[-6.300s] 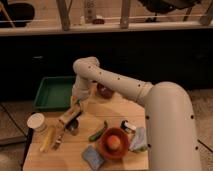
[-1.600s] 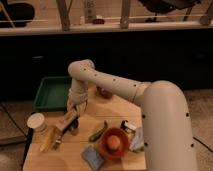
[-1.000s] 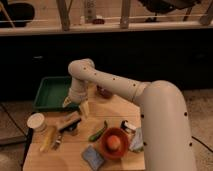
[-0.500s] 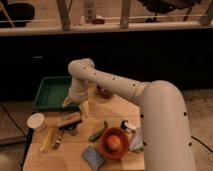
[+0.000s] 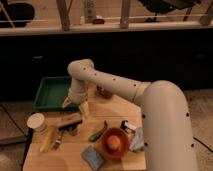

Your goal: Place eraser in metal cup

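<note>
One oblong tan-topped eraser (image 5: pixel 70 121) lies flat across the small metal cup (image 5: pixel 74 131), the hand (image 5: pixel 75 106) released just above.

I'm viewing through one camera, looking down and forward over the table (image 5: pixel 70 153) from close behind the arm (image 5: pixel 161 116). The gripper (image 5: pixel 75 105) is hanging left of centre, beside the green tray (image 5: pixel 50 94).

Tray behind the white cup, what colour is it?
The tray is green, clearest in the camera view. The gripper hangs beside it, just above the eraser.
</note>
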{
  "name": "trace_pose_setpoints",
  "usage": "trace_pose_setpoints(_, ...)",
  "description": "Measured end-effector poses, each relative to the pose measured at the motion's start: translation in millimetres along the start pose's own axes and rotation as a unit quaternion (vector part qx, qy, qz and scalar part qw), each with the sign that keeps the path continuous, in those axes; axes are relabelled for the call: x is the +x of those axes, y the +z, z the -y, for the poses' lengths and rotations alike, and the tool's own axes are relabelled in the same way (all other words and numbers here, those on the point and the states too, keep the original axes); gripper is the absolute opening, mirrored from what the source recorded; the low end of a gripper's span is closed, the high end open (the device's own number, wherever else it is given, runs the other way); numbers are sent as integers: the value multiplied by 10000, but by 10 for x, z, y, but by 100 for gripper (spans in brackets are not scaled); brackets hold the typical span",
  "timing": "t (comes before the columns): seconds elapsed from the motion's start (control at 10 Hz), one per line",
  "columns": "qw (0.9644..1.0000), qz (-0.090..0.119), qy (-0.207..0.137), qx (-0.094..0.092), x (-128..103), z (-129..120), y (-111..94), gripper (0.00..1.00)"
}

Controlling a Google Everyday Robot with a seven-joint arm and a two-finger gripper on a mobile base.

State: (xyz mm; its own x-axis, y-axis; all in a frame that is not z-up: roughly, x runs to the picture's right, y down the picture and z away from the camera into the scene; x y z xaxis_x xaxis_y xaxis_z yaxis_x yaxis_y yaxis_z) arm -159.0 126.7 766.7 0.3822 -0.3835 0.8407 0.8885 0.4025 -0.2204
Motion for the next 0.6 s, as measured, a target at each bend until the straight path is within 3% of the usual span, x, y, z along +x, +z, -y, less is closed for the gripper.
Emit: trace_pose_setpoints(0.6, 10000, -17, -10, 24, -5, -4, -11, 80)
